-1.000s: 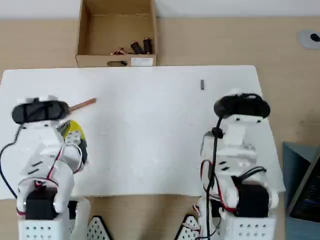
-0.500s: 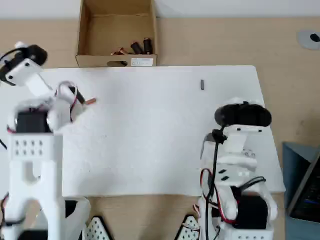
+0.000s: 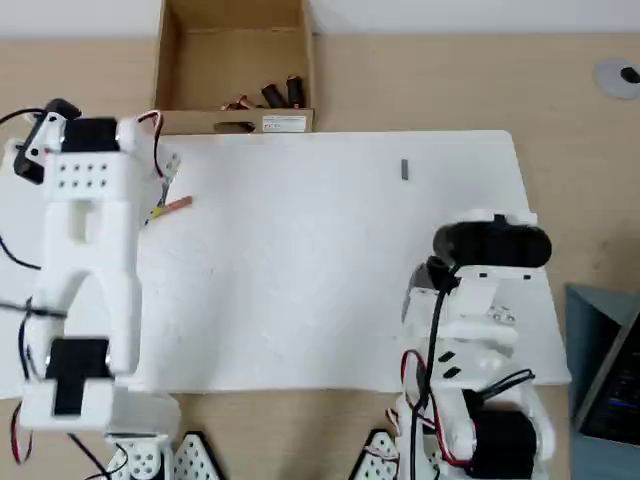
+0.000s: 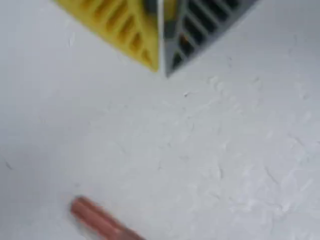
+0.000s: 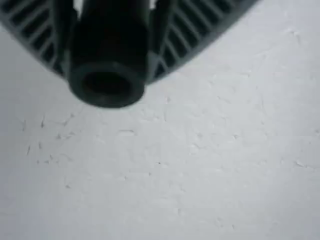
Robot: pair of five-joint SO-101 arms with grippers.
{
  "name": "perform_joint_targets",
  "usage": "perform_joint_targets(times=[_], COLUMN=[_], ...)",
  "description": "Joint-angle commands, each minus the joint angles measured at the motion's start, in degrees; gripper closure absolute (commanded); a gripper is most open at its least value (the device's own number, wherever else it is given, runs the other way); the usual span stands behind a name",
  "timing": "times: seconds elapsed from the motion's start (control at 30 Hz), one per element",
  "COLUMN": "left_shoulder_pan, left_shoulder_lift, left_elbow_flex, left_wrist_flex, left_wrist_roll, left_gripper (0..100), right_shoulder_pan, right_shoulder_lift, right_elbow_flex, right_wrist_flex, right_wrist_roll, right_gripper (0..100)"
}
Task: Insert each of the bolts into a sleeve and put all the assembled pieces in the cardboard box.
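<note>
A copper bolt (image 3: 176,205) lies on the white mat (image 3: 300,270) at the left; its end shows in the left wrist view (image 4: 97,222). My left gripper (image 4: 162,62) hovers just beside the bolt, yellow and grey fingers shut tip to tip on nothing. From above, the left arm (image 3: 90,200) stretches over the mat's left edge. My right gripper (image 5: 107,60) is shut on a black sleeve (image 5: 107,85), bore facing out, low over bare mat under the right arm (image 3: 490,243). A small thin grey piece lies at the mat's far right. The cardboard box (image 3: 180,120) holds several assembled pieces (image 3: 270,97).
A laptop corner (image 3: 605,370) sits off the mat at the right edge, and a round grey disc (image 3: 618,78) is on the wooden table at the far right. The mat's middle is bare.
The left arm has swung from a folded pose at the near left out forward over the bolt. The right arm has drawn back slightly toward the near edge.
</note>
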Motion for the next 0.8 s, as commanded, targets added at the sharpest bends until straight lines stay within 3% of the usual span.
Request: perform_joint_targets(times=[0.0,0.2,0.4,0.77], left_shoulder_pan=[-2.3,-5.4,-5.3,-6.8], left_shoulder_lift=[5.4,14.5,19.1,32.5], left_elbow_flex=[-7.5,-13.3,-15.5,-23.9], left_wrist_flex=[1.6,1.8,1.3,1.6], left_wrist_roll=[3.4,4.1,4.1,4.1], left_gripper=[99,99,87,86], right_shoulder_pan=[0.7,0.7,0.7,0.7], right_shoulder_lift=[-0.4,-2.7,-5.2,-5.6], right_elbow_flex=[0.6,3.6,5.0,6.5], right_wrist_flex=[-1.2,-1.2,-1.2,-1.3], right_wrist_roll=[0.3,0.3,0.3,0.3], right_gripper=[98.9,98.9,98.9,98.9])
